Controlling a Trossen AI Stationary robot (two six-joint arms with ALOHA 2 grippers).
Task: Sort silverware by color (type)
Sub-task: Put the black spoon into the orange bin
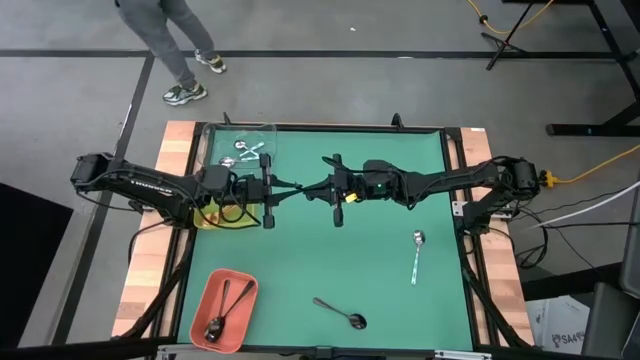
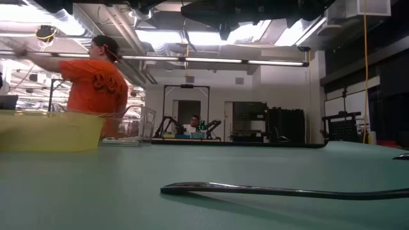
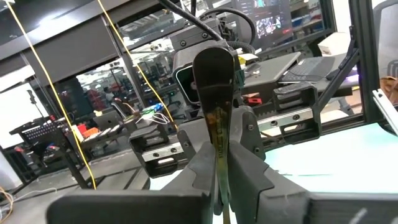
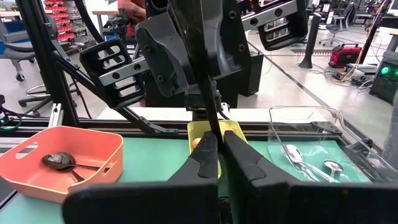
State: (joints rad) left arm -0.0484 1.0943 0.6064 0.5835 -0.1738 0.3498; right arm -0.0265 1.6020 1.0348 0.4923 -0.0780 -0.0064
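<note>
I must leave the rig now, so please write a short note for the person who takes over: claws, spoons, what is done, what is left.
Left claw: shut on the copper spoon, held in mid-air.
Right claw: shut on the same spoon; it looks like a handover.
Done: silver spoons in the clear tray, dark ones in the salmon tray.
Left: the held spoon, probably for the yellow tray; then the loose silver spoon and loose dark spoon.

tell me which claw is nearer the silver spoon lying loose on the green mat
Right. The right claw hangs over the middle of the mat, up and inward from the silver spoon on the right side. The left claw is farther off, by the yellow tray.
</note>
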